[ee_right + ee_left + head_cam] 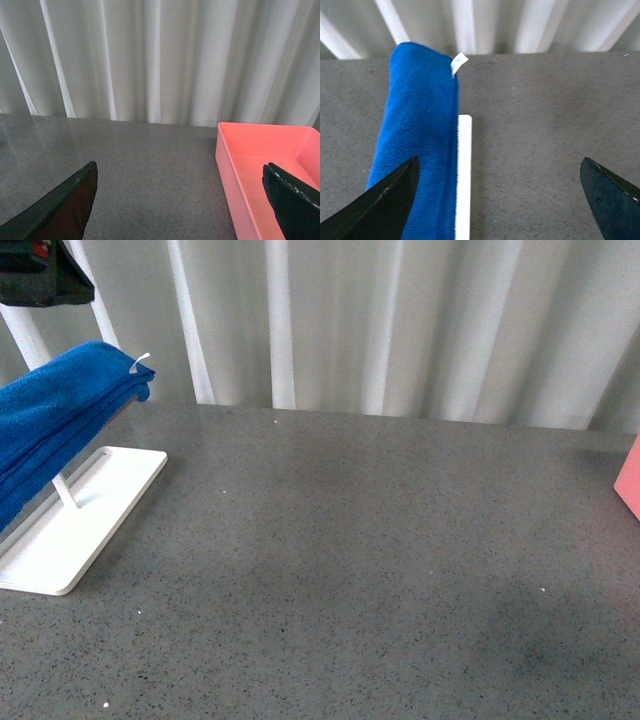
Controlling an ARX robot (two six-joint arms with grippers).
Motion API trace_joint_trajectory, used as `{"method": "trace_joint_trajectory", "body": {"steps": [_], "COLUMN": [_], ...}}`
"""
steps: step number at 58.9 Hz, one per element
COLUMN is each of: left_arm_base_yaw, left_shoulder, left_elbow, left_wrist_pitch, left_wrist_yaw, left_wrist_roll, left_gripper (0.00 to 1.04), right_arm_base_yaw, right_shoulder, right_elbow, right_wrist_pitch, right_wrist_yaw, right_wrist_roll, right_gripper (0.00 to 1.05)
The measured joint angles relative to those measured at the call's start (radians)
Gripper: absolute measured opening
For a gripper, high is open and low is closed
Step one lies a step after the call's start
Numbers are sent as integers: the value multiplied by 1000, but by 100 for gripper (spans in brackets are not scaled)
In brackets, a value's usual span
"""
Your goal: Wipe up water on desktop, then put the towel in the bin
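Observation:
The blue fluffy towel (55, 420) hangs over a rod of the white rack at the far left of the dark grey speckled desktop (350, 540). Its small white tag (139, 363) sticks up at the far end. In the left wrist view the towel (420, 130) lies under my open left gripper (500, 172), whose one fingertip (395, 195) is over the cloth. The salmon-pink bin (630, 480) shows only as a corner at the right edge of the front view. In the right wrist view the bin (260, 165) is empty and my open right gripper (180, 172) hangs above its near wall and the desktop beside it.
The white flat rack base (80, 520) with a thin white upright post (62, 488) stands at the left. A white pleated curtain (400, 320) closes off the back of the desktop. A dark object (40, 275) hangs at the top left. No water patch is plainly visible.

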Motion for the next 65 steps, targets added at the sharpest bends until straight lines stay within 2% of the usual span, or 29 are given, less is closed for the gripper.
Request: {"method": "trace_joint_trajectory", "body": {"steps": [9, 28, 38, 46, 54, 65], "left_arm_base_yaw": [43, 47, 60, 71, 79, 81], "left_shoulder": [188, 409, 579, 637, 660, 698], "left_elbow": [248, 527, 710, 797, 828, 830], "left_wrist_pitch": [-176, -301, -430, -443, -407, -391], "left_wrist_yaw": [-58, -102, -113, -117, -170, -174], "left_wrist_roll": [54, 56, 51, 53, 81, 89], "left_gripper": [98, 98, 98, 98, 98, 98], "right_arm_base_yaw": [0, 0, 0, 0, 0, 0], "right_shoulder": [0, 0, 0, 0, 0, 0], "right_elbow": [0, 0, 0, 0, 0, 0], "right_wrist_pitch": [0, 0, 0, 0, 0, 0], "right_wrist_yaw": [0, 0, 0, 0, 0, 0], "right_wrist_roll": [0, 0, 0, 0, 0, 0], "right_gripper": [98, 98, 98, 98, 98, 98]}}
